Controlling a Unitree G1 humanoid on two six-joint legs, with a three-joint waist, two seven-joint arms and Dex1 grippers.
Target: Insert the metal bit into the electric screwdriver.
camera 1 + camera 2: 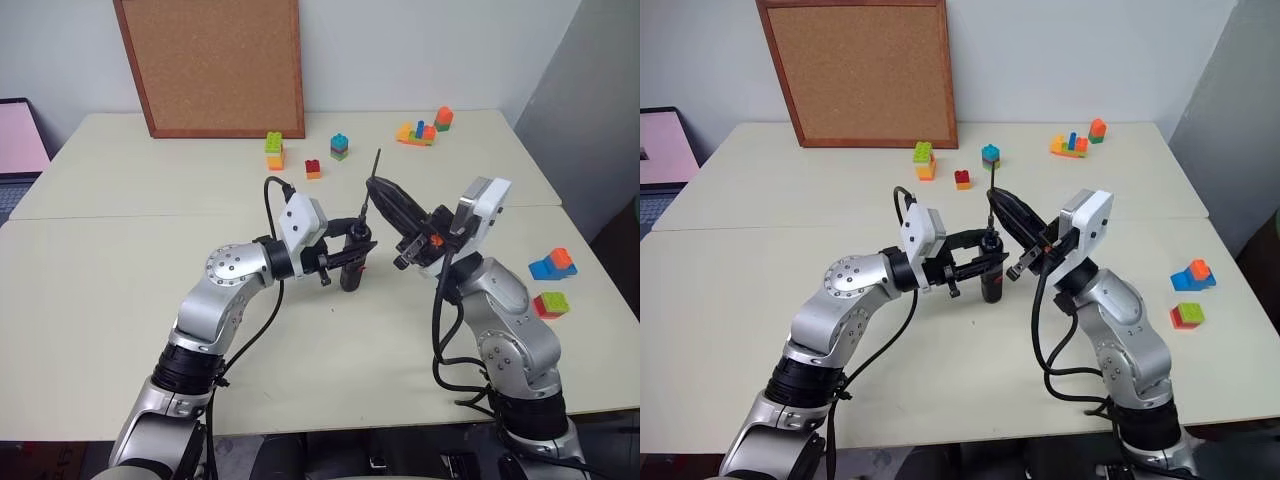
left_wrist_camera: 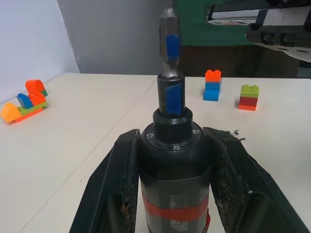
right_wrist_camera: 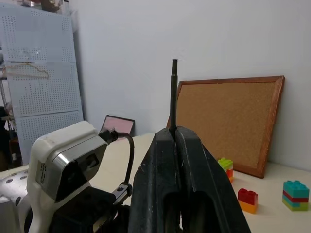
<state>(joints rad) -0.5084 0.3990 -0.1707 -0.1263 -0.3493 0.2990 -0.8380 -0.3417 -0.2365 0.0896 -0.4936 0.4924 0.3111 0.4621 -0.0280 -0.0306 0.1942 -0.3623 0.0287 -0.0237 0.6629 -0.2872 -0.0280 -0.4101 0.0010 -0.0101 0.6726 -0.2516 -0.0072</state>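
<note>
Table [image 1: 120,290], left wrist view: screwdriver [image 2: 175,179] clamped

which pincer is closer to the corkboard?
Left. The left pincer, gripping the screwdriver, sits nearer the corkboard; the right pincer, shut on the bit, sits closer to the robot.

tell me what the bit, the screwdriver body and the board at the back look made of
The metal bit: dark grey metal, matte, by its thin rigid straight shaft. The electric screwdriver: probably black plastic with a dull sheen, red band around it. The board: likely cork, speckled brown face, in a reddish wood-look frame.
</note>
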